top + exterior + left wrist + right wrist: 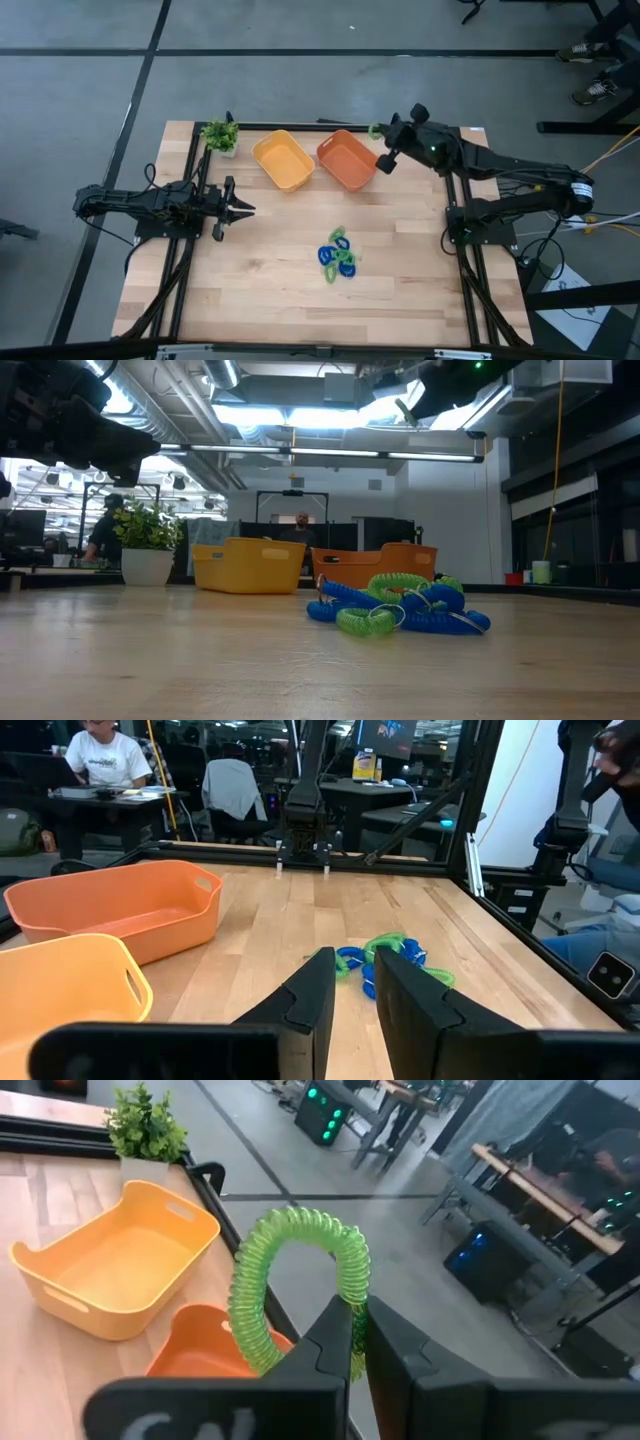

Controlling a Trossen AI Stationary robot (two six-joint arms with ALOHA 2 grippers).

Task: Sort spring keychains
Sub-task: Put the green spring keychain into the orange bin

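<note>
A pile of blue and green spring keychains (338, 255) lies on the wooden table (260, 290), near the middle toward the right; the low view shows the same pile (400, 608). My right gripper (381, 136) is raised over the far right corner of the orange tray (347, 160) and is shut on one green spring keychain (300, 1230). My left gripper (243, 209) waits level at the table's left. Its fingers (355, 985) stand a little apart with nothing between them. My right gripper pinches one stretch of the green keychain's coiled ring (356, 1315) between its two fingers. The fingers come from the table's right, nearly level and slanting a little down. The rest of the ring arches out past the fingertips, clear of the tray and the table.
A yellow tray (283, 160) stands left of the orange one at the table's far side. A small potted plant (220, 136) is at the far left corner. Bare wood lies between the trays and the pile. People sit at desks beyond the table.
</note>
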